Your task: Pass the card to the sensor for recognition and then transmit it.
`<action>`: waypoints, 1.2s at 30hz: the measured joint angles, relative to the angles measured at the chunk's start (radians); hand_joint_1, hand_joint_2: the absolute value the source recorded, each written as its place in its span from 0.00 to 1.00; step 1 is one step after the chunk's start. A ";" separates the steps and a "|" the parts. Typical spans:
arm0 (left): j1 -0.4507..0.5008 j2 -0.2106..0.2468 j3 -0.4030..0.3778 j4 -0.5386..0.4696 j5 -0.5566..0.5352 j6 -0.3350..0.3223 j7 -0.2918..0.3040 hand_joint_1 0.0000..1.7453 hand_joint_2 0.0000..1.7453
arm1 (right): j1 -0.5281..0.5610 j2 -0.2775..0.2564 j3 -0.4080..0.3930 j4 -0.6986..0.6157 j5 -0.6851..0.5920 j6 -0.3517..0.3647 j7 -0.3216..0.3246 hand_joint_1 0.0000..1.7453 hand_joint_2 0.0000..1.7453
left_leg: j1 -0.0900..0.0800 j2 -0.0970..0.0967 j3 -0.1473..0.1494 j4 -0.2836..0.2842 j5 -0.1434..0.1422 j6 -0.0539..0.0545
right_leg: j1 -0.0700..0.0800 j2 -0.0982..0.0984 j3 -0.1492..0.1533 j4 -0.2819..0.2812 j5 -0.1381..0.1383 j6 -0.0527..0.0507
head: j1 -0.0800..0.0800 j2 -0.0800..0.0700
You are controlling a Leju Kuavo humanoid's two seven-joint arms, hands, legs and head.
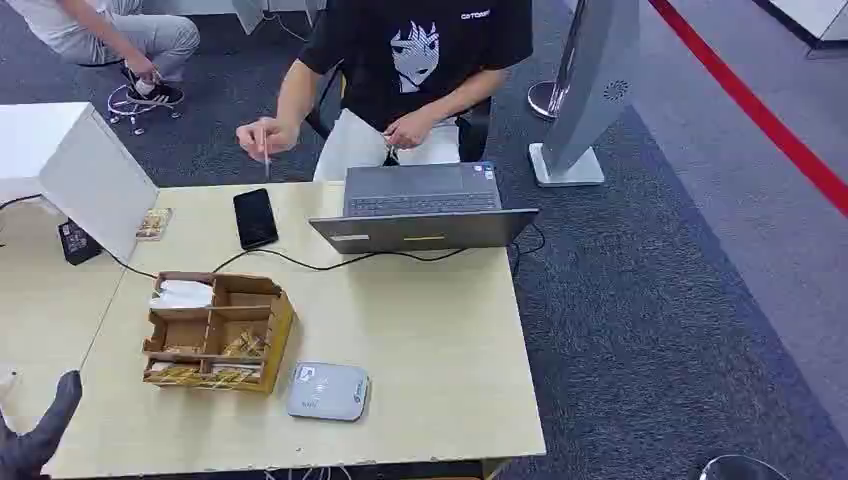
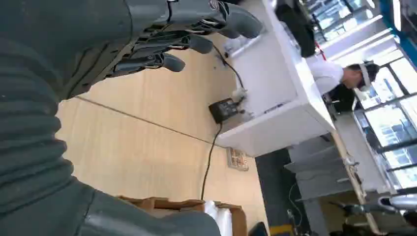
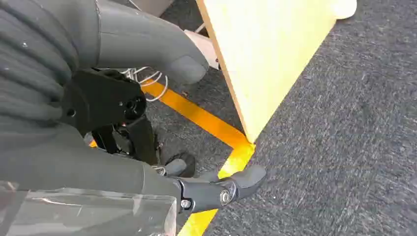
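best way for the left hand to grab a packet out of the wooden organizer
Take a packet by its exposed upper edge, coming straight down from above: the packets sit in the front slots of the wooden organizer, whose walls block the sides. The left hand is empty and nearest.

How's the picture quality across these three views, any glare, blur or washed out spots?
Head view: even, soft light, fairly sharp; the white box at the table's far left is somewhat washed out. Left wrist view: windows blow out bright, and the left hand up close is dark and soft. Right wrist view: the right hand is shadowed, the carpet grainy, the table edge brightly lit.
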 joint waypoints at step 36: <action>-0.676 0.235 -0.448 0.559 -0.873 0.016 0.227 1.00 1.00 | -0.071 0.015 0.045 0.069 0.051 0.014 0.084 0.00 1.00 | 0.000 0.001 0.000 0.001 0.005 0.000 | 0.000 0.002 -0.001 0.001 0.004 -0.001 | 0.000 0.000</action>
